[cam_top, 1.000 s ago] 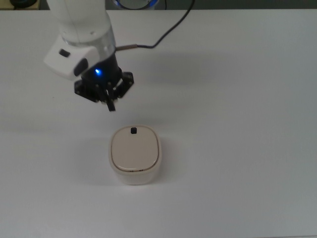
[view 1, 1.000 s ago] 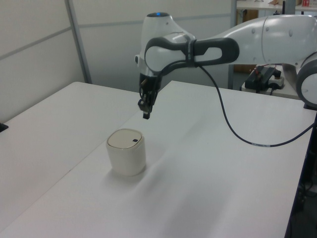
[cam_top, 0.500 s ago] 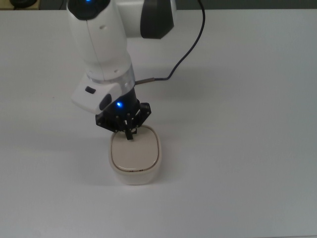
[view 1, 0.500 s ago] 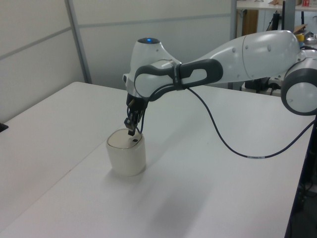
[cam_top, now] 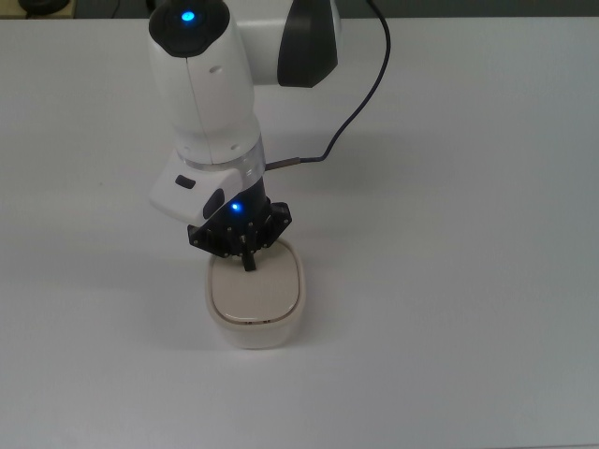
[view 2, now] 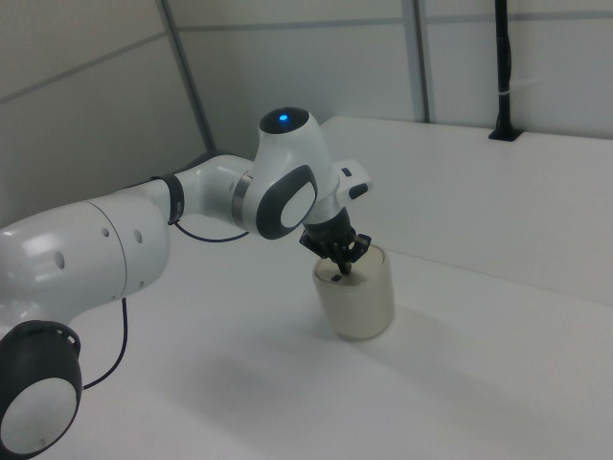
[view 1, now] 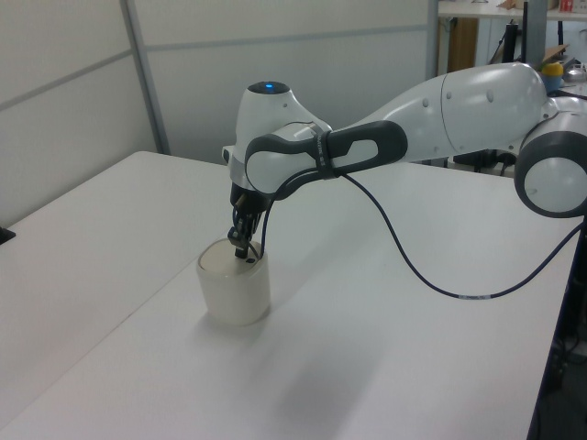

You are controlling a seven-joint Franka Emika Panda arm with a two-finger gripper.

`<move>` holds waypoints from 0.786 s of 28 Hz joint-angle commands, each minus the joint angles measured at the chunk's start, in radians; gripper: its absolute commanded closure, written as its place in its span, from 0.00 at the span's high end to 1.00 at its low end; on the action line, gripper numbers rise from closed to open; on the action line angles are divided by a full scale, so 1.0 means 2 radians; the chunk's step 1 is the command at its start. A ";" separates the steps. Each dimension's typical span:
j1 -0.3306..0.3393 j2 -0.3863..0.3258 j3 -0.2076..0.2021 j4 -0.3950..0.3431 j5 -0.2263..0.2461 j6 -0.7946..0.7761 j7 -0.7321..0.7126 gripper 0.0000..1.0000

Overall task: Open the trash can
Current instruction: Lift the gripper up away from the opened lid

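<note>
- Small cream-beige plastic trash can (cam_top: 255, 304) (view 1: 234, 291) (view 2: 356, 297), rounded-square with a smooth flat lid, standing near the middle of the matte white table (cam_top: 449, 281).
- No readable writing or brand anywhere.
- Black two-finger jaws (cam_top: 248, 261) (view 1: 240, 251) (view 2: 341, 268) pinched together, holding nothing, tip down at the lid's 12 o'clock edge in the top view.

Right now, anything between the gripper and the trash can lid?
Nothing: in the left view the gripper tips sit right at the trash can lid, no object between.
</note>
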 commanded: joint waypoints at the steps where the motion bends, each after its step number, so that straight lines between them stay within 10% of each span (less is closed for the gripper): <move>1: 0.001 -0.001 -0.006 -0.011 -0.001 0.005 0.001 0.00; 16: -0.038 -0.094 -0.010 -0.001 0.019 -0.101 -0.003 0.14; 20: -0.051 -0.113 -0.010 0.000 0.012 -0.139 -0.002 0.64; 22: -0.056 -0.121 -0.013 0.000 0.011 -0.158 -0.002 0.73</move>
